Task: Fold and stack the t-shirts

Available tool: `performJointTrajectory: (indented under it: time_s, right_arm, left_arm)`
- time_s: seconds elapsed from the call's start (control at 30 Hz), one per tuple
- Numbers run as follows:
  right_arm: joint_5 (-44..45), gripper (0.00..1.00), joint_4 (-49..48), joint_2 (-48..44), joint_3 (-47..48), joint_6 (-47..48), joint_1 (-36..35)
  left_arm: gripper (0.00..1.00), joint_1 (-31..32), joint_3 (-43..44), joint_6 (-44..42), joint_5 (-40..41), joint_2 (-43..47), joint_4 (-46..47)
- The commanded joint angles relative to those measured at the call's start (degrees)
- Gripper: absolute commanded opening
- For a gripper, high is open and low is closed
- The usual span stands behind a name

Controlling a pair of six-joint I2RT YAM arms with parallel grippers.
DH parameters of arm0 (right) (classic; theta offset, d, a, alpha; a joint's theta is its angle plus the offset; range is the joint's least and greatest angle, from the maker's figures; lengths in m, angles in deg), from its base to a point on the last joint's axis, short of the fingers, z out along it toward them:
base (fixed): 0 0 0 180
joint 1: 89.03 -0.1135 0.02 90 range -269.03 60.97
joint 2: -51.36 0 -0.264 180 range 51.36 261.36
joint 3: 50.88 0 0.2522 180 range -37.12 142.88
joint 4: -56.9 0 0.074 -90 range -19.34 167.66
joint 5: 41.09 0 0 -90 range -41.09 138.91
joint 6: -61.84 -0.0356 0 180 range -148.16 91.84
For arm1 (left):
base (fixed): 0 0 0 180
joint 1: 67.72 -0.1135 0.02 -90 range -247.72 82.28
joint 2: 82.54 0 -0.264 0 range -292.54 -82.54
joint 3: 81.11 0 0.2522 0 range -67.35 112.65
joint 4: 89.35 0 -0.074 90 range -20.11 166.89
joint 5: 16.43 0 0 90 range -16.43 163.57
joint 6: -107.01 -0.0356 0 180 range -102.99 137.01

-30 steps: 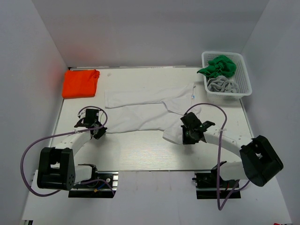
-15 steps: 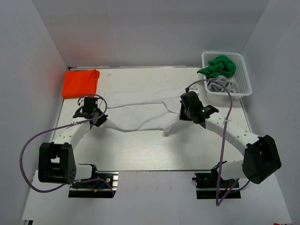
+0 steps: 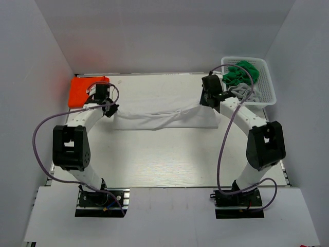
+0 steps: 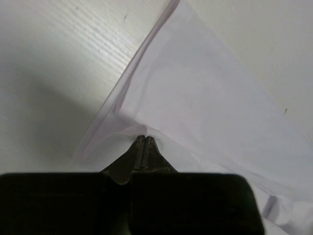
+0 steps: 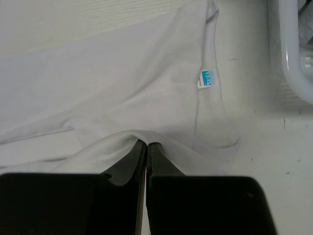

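White t-shirt (image 3: 154, 110) at frame centre is mid-fold, pinched tight by my left hand (image 4: 145, 139) and right hand (image 5: 146, 143); next I should lay its edge evenly.

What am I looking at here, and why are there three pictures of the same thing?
You are seeing two robot arms bolted to the near edge of a table. The wide picture comes from a fixed camera above and behind them. The two close-ups come from a small camera on each wrist, looking along that arm's own two fingers.

The left gripper and the right gripper are each pinched shut on the white t-shirt, one toward each end of it. An orange t-shirt lies folded at the far left corner. At the far right, a white mesh basket holds a green t-shirt and a grey t-shirt, both crumpled.
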Motion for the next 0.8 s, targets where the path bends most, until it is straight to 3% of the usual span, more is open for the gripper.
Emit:
performJointTrajectory:
  time_s: [0.0,0.07,0.1,0.13,0.23,0.27,0.3,0.33,0.37,0.4,0.47,0.53,0.57,0.63,0.77]
  right_arm:
    - [-1.4,0.00,-1.4,5.4,6.4,1.8,2.2]
    - [-3.0,0.00,-0.8,9.2,10.0,2.3,3.8]
    - [-3.8,0.01,0.3,11.9,14.1,2.6,4.2]
    - [-4.3,0.01,0.7,13.4,15.8,2.5,4.6]
    - [-7.5,0.06,2.1,22.7,24.0,3.0,6.1]
    - [-7.7,0.12,4.6,24.2,26.3,2.9,6.3]
    - [-8.1,0.31,5.6,26.8,32.5,2.8,6.4]
    - [-8.4,0.48,8.7,28.5,34.2,2.9,6.8]
    - [-8.9,0.65,9.4,28.8,35.4,2.8,7.0]
    - [-10.0,0.90,9.6,28.3,35.2,3.0,6.8]
    - [-10.3,0.90,7.9,25.3,32.6,3.2,6.5]
    - [-14.3,0.90,3.0,19.6,23.4,3.3,6.2]
    - [-16.5,0.90,1.5,18.0,16.3,2.7,5.9]
    - [-19.0,0.90,-1.6,13.1,11.9,1.8,5.6]
    - [-20.5,0.90,-4.6,9.9,2.3,0.4,5.2]
  left_arm:
    - [0.00,-0.8,7.1,0.0,2.8,-4.1,-1.6]
    - [0.00,-0.8,10.1,0.0,3.4,-9.4,-2.2]
    - [0.22,-0.8,13.2,0.0,2.8,-11.2,-2.2]
    - [0.29,-0.8,14.6,-0.7,2.8,-13.0,-2.2]
    - [0.37,-1.6,21.2,0.2,5.4,-18.9,-4.5]
    - [0.43,-2.2,22.9,0.2,6.6,-19.9,-5.6]
    - [0.56,-2.3,25.3,0.2,6.6,-20.5,-5.7]
    - [0.91,-2.3,26.5,0.2,6.6,-21.1,-6.2]
    - [1.00,-2.3,28.2,-0.7,6.6,-21.1,-6.2]
    - [1.00,-2.3,28.2,-1.5,5.6,-20.6,-6.2]
    - [1.00,-1.4,27.0,-4.0,4.9,-18.4,-4.1]
    - [1.00,-0.8,25.3,-5.5,2.2,-17.1,-0.6]
    - [1.00,-0.8,23.1,-7.1,-3.0,-16.4,1.1]
    - [1.00,-0.8,21.4,-7.7,-7.5,-16.4,5.0]
    - [1.00,0.4,21.7,-9.3,-13.6,-21.3,7.1]
